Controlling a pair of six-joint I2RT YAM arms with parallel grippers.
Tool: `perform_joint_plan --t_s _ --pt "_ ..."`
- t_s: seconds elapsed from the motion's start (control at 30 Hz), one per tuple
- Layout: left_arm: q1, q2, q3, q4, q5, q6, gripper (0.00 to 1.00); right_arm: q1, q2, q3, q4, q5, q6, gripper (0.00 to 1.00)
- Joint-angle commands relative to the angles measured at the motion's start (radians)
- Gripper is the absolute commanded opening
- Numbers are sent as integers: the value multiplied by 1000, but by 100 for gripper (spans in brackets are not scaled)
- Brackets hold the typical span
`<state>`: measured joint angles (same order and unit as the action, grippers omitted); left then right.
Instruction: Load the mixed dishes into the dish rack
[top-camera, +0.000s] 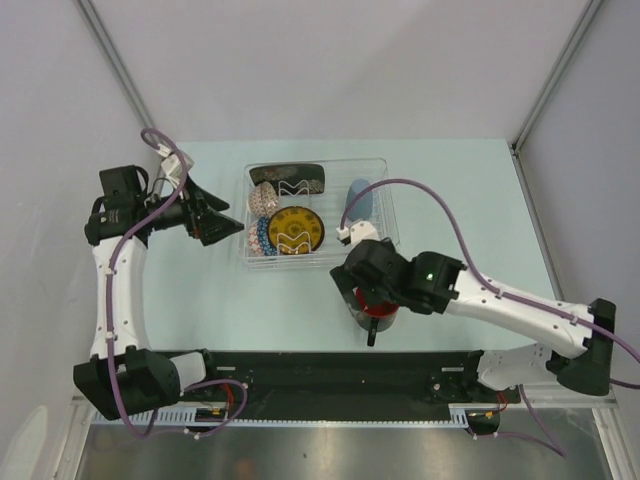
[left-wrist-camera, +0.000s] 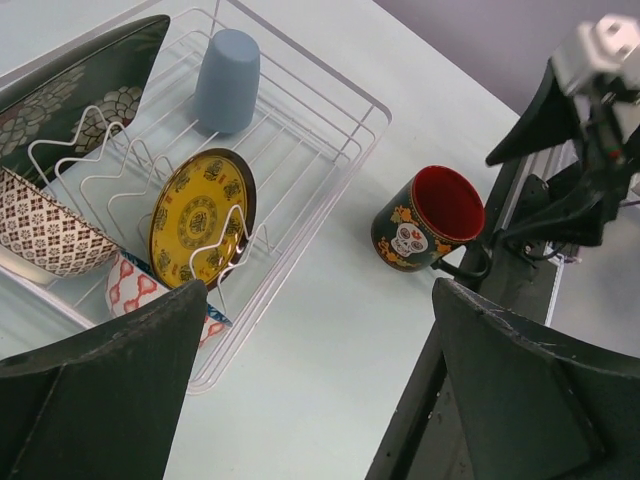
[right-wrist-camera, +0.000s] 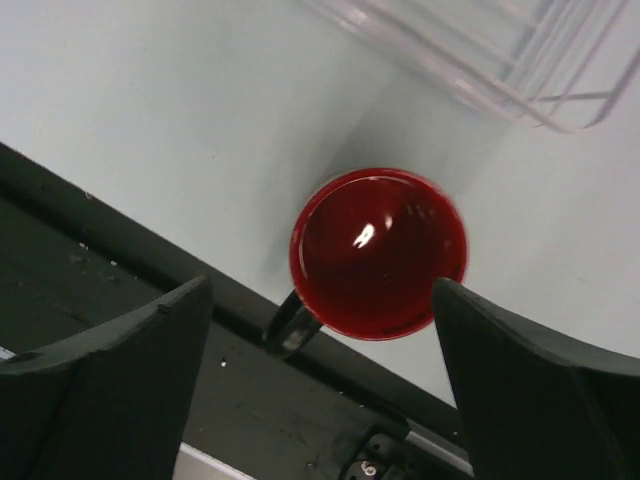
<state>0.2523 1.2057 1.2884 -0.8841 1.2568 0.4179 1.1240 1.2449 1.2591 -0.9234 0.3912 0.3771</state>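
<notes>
Overhead view, two close wrist views — mug (left-wrist-camera: 428, 218) shared by all

mug (left-wrist-camera: 430, 218) on tbl (left-wrist-camera: 330, 380), plate (left-wrist-camera: 200, 215) in rack (left-wrist-camera: 290, 150)

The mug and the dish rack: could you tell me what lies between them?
Only bare table separates the mug from the dish rack's wall; the left wrist view shows it clearly.

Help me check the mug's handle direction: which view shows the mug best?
Left wrist: the mug stands upright, decorated side, red inside and handle all visible. Right wrist shows only red inside and handle from above; in top external the right arm covers most of it.
</notes>
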Motion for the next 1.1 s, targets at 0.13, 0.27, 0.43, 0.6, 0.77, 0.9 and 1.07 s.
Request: perform_joint_plan --t_s 0.13,0.27,0.43,0.6,0.77,0.9,1.07 --pt "-8 -80 -31 -16 -16 22 100 100 145 -70 61 -2 102 81" --pt "-8 -92 -35 -29 -16 24 100 89 169 -124 110 -6 85 74" --pt "-8 -89 -38 -24 -16 21 100 46 186 -171 167 -48 74 68" --pt "-10 -86 -49 -15 -16 15 100 7 198 -217 219 -86 57 60" --pt "-8 -93 -63 -21 -33 13 100 -18 246 -245 258 -132 34 44" --pt "-10 -101 -77 -82 -60 62 99 -52 280 -244 276 -149 -4 45" --pt "-10 -129 -98 -136 -94 119 99 -93 304 -245 294 -202 -30 38"
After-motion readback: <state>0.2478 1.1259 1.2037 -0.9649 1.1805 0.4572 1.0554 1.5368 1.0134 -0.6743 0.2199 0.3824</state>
